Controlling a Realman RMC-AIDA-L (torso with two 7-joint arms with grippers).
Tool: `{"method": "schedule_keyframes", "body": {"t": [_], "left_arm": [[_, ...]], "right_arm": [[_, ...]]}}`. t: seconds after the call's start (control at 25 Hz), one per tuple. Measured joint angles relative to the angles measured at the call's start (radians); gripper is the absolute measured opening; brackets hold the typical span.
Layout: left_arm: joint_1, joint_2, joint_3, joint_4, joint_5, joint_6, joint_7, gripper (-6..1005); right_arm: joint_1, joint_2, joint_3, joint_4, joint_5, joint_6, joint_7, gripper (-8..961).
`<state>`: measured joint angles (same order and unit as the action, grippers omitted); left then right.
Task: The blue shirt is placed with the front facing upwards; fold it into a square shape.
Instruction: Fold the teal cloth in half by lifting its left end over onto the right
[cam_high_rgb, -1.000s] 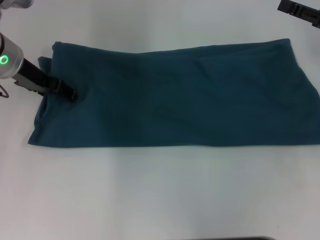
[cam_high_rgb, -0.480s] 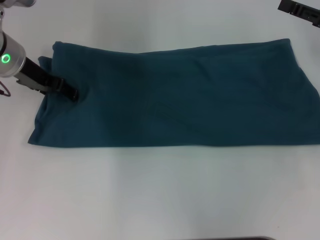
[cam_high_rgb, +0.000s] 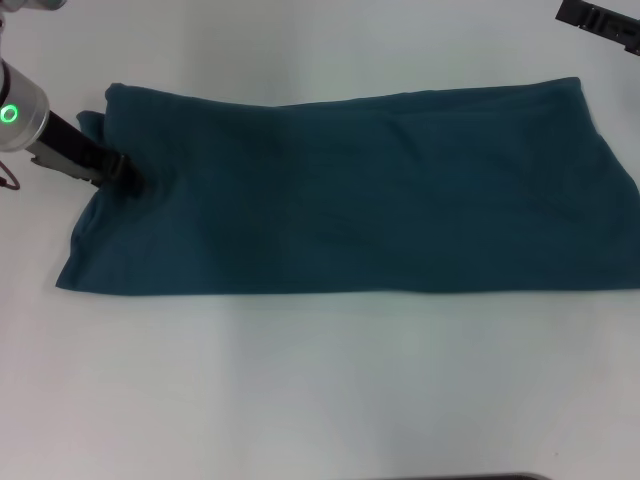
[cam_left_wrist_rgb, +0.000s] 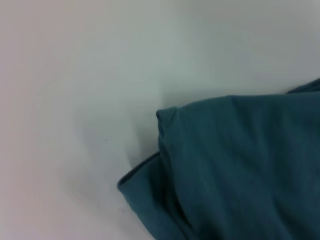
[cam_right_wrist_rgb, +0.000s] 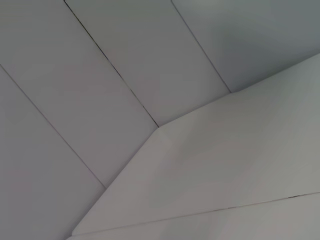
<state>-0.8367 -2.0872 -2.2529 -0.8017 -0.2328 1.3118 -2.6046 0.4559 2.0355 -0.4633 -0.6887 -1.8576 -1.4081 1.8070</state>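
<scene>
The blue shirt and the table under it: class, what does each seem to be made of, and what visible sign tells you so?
The blue shirt: soft, matte knit fabric, probably cotton; it lies limp in a folded band with shallow creases and doubled edges. The table: a smooth, hard white surface, perhaps laminate; flat, faintly glossy, no grain visible. The left gripper rests at the shirt's left end.

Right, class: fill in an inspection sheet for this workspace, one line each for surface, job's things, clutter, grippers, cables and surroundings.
Surface: white table, bare in front of the shirt.
Job's things: blue shirt, a long band lying flat across the table, lettering and collar not showing.
Clutter: nothing seen.
Grippers: left gripper low at the shirt's left end, on the cloth; right gripper at the far right corner, off the shirt.
Cables: thin dark loop at the left edge by the left arm.
Surroundings: right wrist view shows pale panels only.
</scene>
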Motion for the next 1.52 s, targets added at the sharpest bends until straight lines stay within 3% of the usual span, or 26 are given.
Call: {"method": "schedule_keyframes", "body": {"t": [0.2,0.28,0.52,0.8,1.52], "left_arm": [[0.000,0.000,-0.003,-0.001,0.000,-0.001,0.000,497],[0.000,0.000,-0.003,0.000,0.000,-0.002,0.000,259],[-0.001,0.000,-0.002,0.000,0.001,-0.003,0.000,71],[0.006,0.006,0.003,-0.015,0.009,0.004,0.001,61],[0.087,0.099,-0.003,-0.040,0.010,0.031,0.017,59]], "right_arm": [[-0.001,0.000,0.000,0.000,0.000,0.000,0.000,710],[-0.001,0.000,0.000,0.000,0.000,-0.001,0.000,710],[-0.004,0.000,0.000,0.000,0.006,-0.002,0.000,710],[-0.006,0.000,0.000,-0.001,0.009,-0.002,0.000,711],[0.003,0.010,0.000,0.001,0.009,0.006,-0.005,711]]}}
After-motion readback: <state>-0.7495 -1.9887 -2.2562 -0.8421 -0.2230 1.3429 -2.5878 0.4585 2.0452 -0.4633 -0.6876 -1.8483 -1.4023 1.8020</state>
